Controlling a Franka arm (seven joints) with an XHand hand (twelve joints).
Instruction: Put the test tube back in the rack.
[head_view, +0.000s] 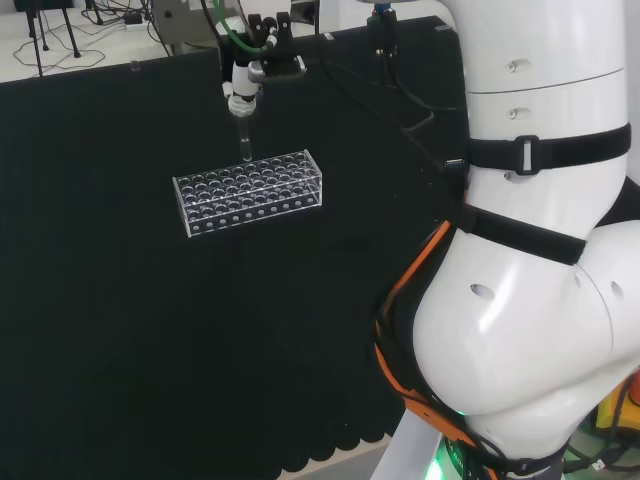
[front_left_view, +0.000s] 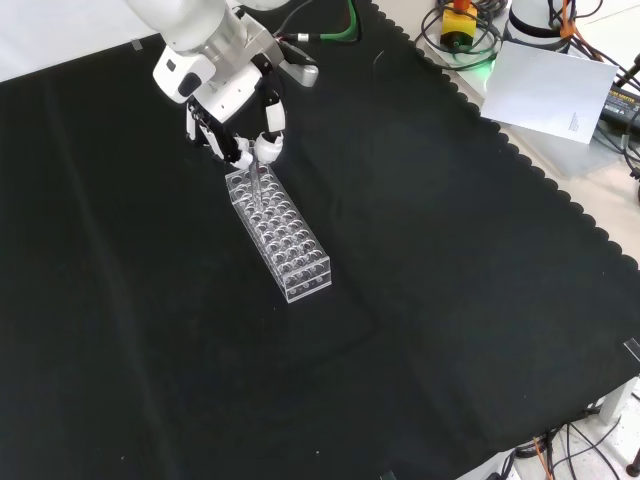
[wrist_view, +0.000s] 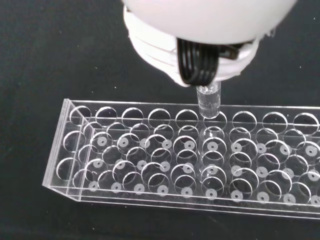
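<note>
Your hand (front_left_view: 232, 88) hangs over the far end of the clear rack (front_left_view: 281, 238), its fingers (front_left_view: 268, 146) pinching the test tube (wrist_view: 208, 101) by its top. The tube hangs upright straight below the fingers, its lower end at a hole in the rack's edge row on the black desk (front_left_view: 450, 300). No readable writing shows on either.

even light, robot hand (wrist_view: 210, 30) perhaps blurred
</note>
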